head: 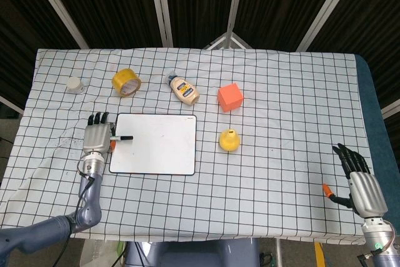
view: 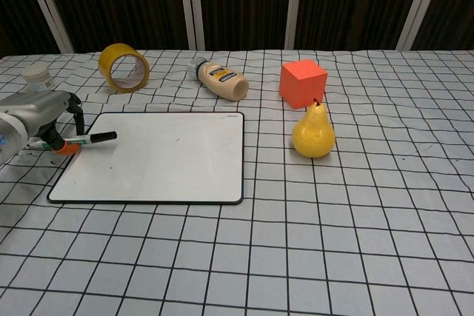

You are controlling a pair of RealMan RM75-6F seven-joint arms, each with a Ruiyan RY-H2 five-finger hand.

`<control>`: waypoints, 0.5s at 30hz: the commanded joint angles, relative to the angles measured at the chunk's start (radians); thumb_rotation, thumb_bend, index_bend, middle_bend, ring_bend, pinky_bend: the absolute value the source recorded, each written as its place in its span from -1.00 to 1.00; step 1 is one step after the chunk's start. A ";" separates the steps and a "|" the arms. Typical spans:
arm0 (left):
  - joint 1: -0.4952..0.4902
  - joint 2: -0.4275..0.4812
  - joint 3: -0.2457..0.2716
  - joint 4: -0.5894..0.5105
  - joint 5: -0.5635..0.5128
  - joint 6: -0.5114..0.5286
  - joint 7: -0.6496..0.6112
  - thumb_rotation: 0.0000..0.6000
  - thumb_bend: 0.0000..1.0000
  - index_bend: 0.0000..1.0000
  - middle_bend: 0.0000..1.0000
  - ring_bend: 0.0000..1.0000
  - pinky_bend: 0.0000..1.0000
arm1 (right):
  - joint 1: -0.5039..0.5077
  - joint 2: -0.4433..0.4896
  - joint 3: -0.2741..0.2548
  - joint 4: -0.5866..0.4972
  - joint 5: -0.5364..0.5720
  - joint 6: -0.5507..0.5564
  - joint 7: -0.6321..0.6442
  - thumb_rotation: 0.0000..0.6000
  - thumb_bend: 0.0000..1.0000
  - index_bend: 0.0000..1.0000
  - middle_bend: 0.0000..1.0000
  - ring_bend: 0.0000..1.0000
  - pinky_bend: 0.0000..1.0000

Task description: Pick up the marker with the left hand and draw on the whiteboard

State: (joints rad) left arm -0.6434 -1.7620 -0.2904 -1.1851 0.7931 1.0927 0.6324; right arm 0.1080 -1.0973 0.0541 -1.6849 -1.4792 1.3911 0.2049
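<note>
- Two hands are in view. Your left hand (head: 95, 136) sits just off the left edge of the whiteboard (head: 154, 144) and grasps the marker (head: 120, 137) around its middle.
- Marker position: the black tip lies over the whiteboard's upper left area; in the chest view the barrel (view: 90, 138) runs roughly level from the left hand (view: 38, 116) toward the board (view: 157, 158). You cannot tell whether the tip touches the surface.
- Whiteboard: it lies flat on the checked tablecloth (head: 281, 123); a small printed mark near its top right corner is too small to read.
- Your right hand (head: 361, 181) hovers above the near right corner of the table, well apart from the board, released, with fingers spread and nothing in them. It shows in the head view only.
- Labels: the squeeze bottle (head: 184, 89) lies on its side behind the board; its label carries dark print, but you cannot read the writing or brand in either view.
- Other items: a yellow tape roll (head: 126, 82) stands on edge left of the bottle, a small white jar (head: 75, 84) sits at far left, an orange cube (head: 230, 97) stands right of the bottle, and a yellow pear (head: 229, 140) stands just in front of the cube.
</note>
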 commanded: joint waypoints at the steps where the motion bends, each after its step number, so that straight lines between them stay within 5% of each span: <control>1: 0.018 0.032 -0.001 -0.077 0.062 0.035 -0.068 1.00 0.12 0.30 -0.83 -1.00 -0.98 | 0.000 0.000 0.000 0.000 0.001 -0.001 0.000 1.00 -0.35 -1.00 -1.00 -1.00 -1.00; 8: 0.053 0.098 -0.018 -0.273 0.177 0.061 -0.256 1.00 0.12 0.30 -0.80 -1.00 -0.89 | 0.001 0.000 -0.001 -0.002 0.000 -0.001 -0.001 1.00 -0.35 -1.00 -1.00 -1.00 -1.00; 15: 0.049 0.098 -0.034 -0.343 0.242 -0.063 -0.547 1.00 0.10 0.30 -0.80 -1.00 -0.89 | 0.000 -0.001 0.001 -0.002 -0.002 0.001 0.006 1.00 -0.35 -1.00 -1.00 -1.00 -1.00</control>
State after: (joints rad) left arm -0.5957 -1.6689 -0.3120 -1.4899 0.9956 1.0972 0.2141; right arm 0.1084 -1.0979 0.0547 -1.6878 -1.4806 1.3925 0.2106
